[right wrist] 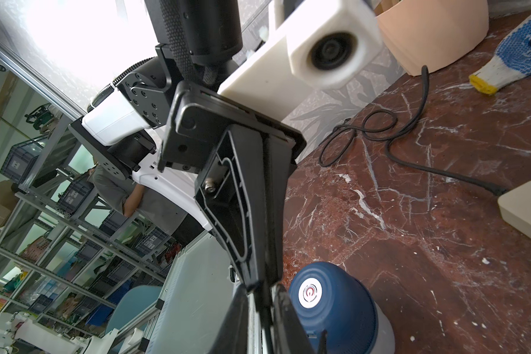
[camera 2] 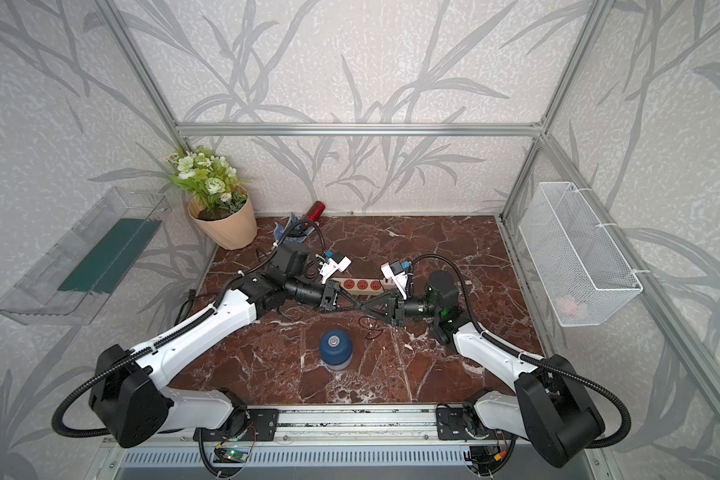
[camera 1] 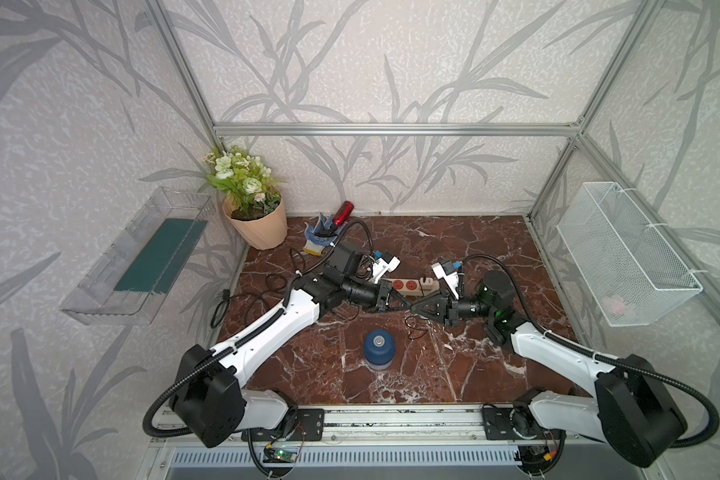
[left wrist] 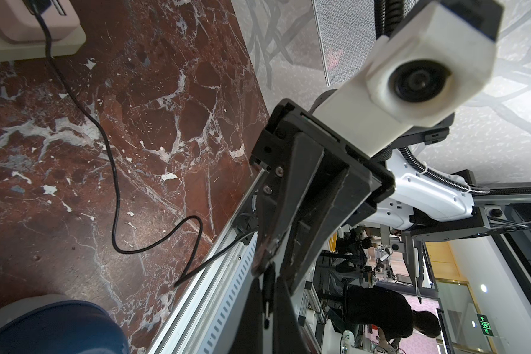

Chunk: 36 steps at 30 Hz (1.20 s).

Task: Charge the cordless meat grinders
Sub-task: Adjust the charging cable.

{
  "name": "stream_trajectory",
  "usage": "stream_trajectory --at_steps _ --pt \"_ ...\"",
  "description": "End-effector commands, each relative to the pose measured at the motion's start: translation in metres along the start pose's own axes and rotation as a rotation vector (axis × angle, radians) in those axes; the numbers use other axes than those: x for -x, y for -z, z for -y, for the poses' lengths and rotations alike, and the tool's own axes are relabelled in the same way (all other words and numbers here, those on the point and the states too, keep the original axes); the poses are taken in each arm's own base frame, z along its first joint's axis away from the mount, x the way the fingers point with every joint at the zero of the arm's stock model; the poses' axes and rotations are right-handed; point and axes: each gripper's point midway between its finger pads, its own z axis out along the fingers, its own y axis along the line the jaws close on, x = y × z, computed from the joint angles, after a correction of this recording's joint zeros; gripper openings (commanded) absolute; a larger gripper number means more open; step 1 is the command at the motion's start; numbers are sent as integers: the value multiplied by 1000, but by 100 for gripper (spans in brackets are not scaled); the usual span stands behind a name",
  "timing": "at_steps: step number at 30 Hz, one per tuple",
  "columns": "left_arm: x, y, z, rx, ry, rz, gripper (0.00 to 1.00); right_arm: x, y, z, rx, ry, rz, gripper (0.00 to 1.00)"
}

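Note:
The meat grinder (camera 1: 378, 349) (camera 2: 335, 349), with a dark blue dome, a silver button and a clear base, stands upright at the front middle of the marble table, and it also shows in the right wrist view (right wrist: 331, 306). Behind it my left gripper (camera 1: 408, 309) (left wrist: 267, 279) and right gripper (camera 1: 413, 308) (right wrist: 260, 286) meet tip to tip above the table. The left is shut on the thin black charging plug (left wrist: 267, 303). The right is closed narrowly on the same cable (right wrist: 265, 325). The cable (left wrist: 114, 196) loops back to an adapter (camera 1: 427, 282) in the power strip (camera 1: 408, 286).
At the back left stand a flower pot (camera 1: 258, 224), a red bottle (camera 1: 344, 212) and a blue work glove (camera 1: 316, 239). The strip's black cord (camera 1: 233, 299) coils by the left edge. A wire basket (camera 1: 624, 253) hangs on the right wall and a clear shelf (camera 1: 142, 257) on the left.

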Motion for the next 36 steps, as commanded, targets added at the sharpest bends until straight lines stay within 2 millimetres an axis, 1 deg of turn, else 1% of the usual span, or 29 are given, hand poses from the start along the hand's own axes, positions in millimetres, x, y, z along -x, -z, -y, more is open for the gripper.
stream_trajectory --at_steps 1,4,7,16,24,27,29,31,33,34,35,36 --pt "4 -1 7 -19 -25 -1 0 2 3 -8 17 31 8 16" --pt "5 -1 7 -19 -28 4 0 1 3 -9 21 30 4 14" --pt "6 -1 7 -17 -28 6 0 3 3 -11 34 53 8 14" --pt "11 -4 7 -26 -25 15 0 2 3 -12 42 46 8 14" --pt "14 -1 10 -17 -42 37 1 2 3 -11 39 35 11 7" --pt "16 -2 6 -2 -36 41 7 2 3 -12 37 34 12 4" --pt "16 -2 5 6 -33 42 20 3 4 -9 26 27 13 2" --pt "18 -1 3 25 -34 51 29 1 4 -6 11 11 7 0" --pt "18 3 2 52 -37 59 37 0 4 -2 1 -7 4 0" --pt "19 5 0 73 -41 67 38 -1 4 -2 -1 -10 4 0" --pt "20 9 0 89 -49 78 37 -1 5 -2 -1 -14 3 0" --pt "22 11 1 96 -56 91 32 -1 5 -2 -4 -15 5 0"
